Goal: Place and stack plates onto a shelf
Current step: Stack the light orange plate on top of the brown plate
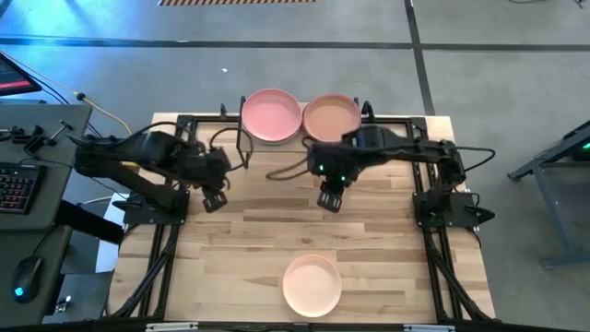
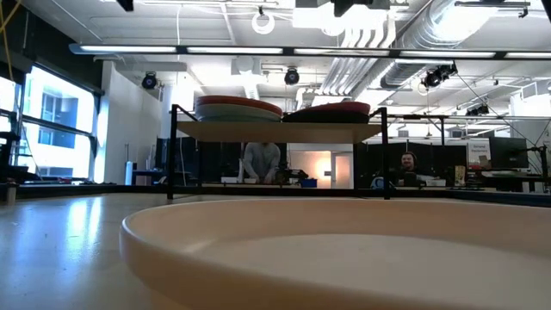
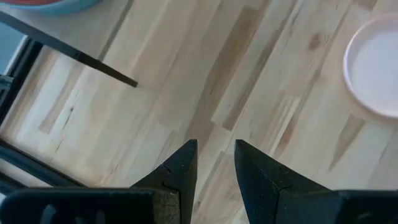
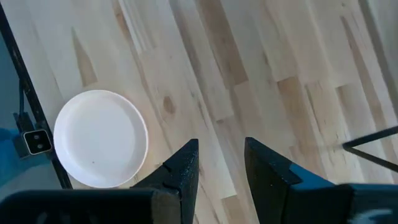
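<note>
The shelf (image 1: 230, 138) stands at the table's far edge with two stacks of plates on it: one topped by a pink plate (image 1: 272, 115), the other by a tan-brown plate (image 1: 330, 117). In the low view both stacks rest on the shelf top (image 2: 275, 131). A cream plate (image 1: 312, 284) lies flat near the table's near edge, filling the low view's foreground (image 2: 344, 250). My left gripper (image 1: 214, 198) and right gripper (image 1: 330, 198) hover over mid-table in front of the shelf. Both are open and hold nothing. The cream plate shows in both wrist views (image 3: 376, 68) (image 4: 99, 138).
Bare wood lies between the shelf and the cream plate. A thin black shelf leg (image 3: 74, 56) is close to my left gripper, and another (image 4: 373, 140) is near my right gripper. A keyboard and mouse sit on a desk (image 1: 23, 175) beyond the table's left edge. People are in the room behind (image 2: 261, 162).
</note>
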